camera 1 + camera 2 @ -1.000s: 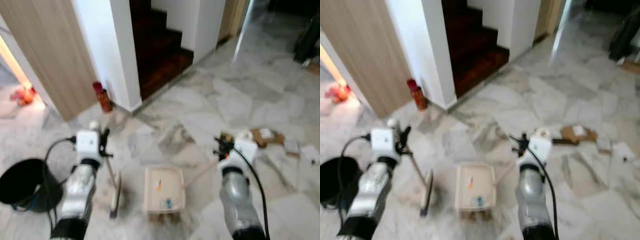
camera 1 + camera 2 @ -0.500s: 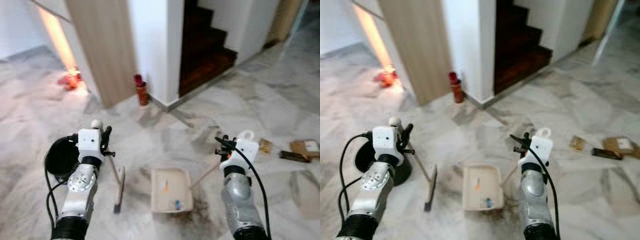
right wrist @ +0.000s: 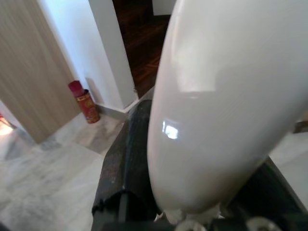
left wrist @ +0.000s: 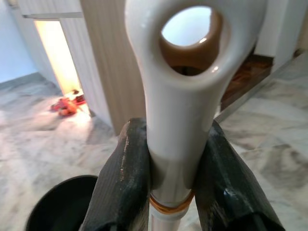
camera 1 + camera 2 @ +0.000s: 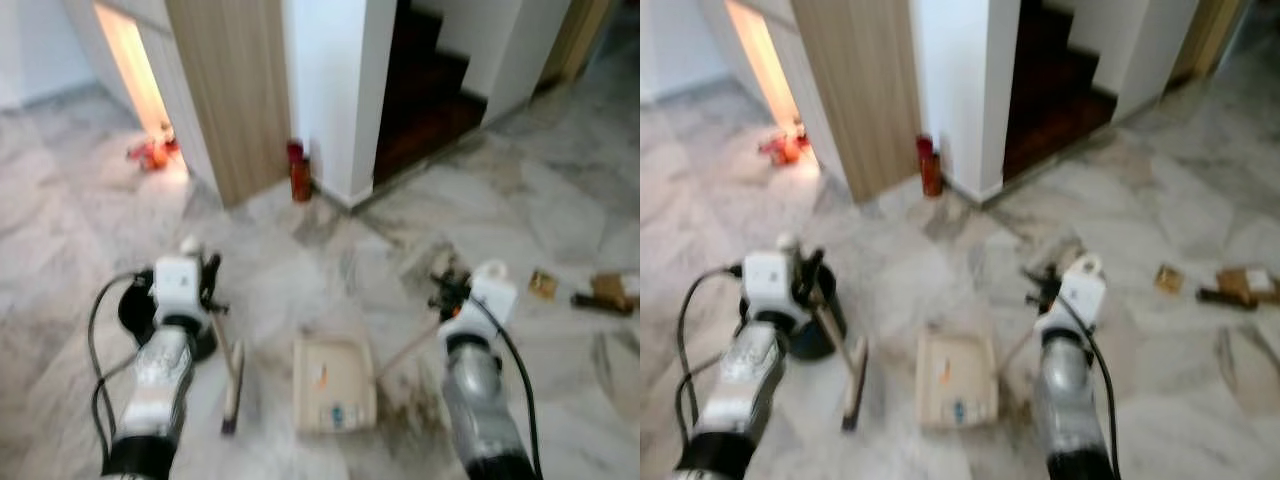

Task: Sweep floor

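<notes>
On a grey-veined marble floor (image 5: 560, 200), the robot stands over a cream rectangular plastic dustpan (image 5: 333, 384) lying flat and holding a few small scraps. The left gripper (image 4: 169, 159) is clenched on the glossy cream handle of a long-handled broom (image 5: 232, 385), its black fingers (image 4: 122, 183) pinching the neck just below the hanging loop — the bristle head rests on the floor just left of the dustpan. The right gripper (image 5: 445, 296) grasps the smooth rounded end of the dustpan's long pale handle (image 5: 405, 352), which slants down to the pan's right side. A round black bucket (image 5: 140, 312) sits left of the dustpan, beyond the broom. Scraps of brown cardboard litter (image 5: 608, 290) lie well to the pan's right; a red cylindrical can (image 5: 299, 172) stands beyond it against a white wall corner. Both tools look light and rigid, but their polished plastic seems slippery — holds near the handle ends give reach, though little leverage.
</notes>
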